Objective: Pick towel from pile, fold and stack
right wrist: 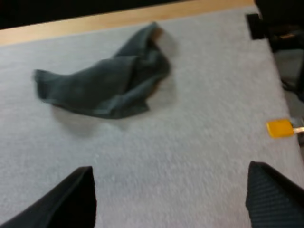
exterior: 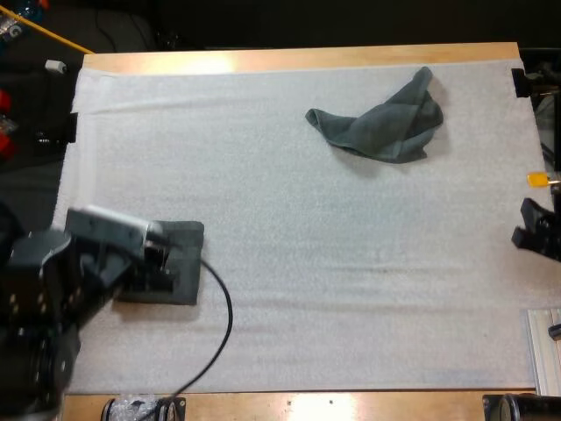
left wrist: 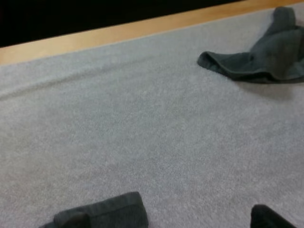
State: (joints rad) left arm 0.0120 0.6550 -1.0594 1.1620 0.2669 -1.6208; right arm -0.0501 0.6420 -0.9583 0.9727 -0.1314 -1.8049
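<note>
A crumpled dark grey-green towel (exterior: 379, 123) lies at the far right of the white mat (exterior: 289, 228). A folded towel (exterior: 180, 254) lies flat at the near left. My left gripper (exterior: 162, 267) hovers right over that folded towel, open; in the left wrist view one towel corner (left wrist: 107, 211) lies by its fingers, with the crumpled towel (left wrist: 266, 57) far ahead. My right gripper (exterior: 536, 232) is moving at the mat's right edge. Its fingers (right wrist: 66, 202) stand wide apart with bare mat between them, and the crumpled towel (right wrist: 104, 85) lies well ahead of them.
The table's wooden edge (exterior: 298, 58) runs along the far side of the mat. A metal rail (exterior: 545, 346) sits at the near right corner. Bare mat stretches between the two towels.
</note>
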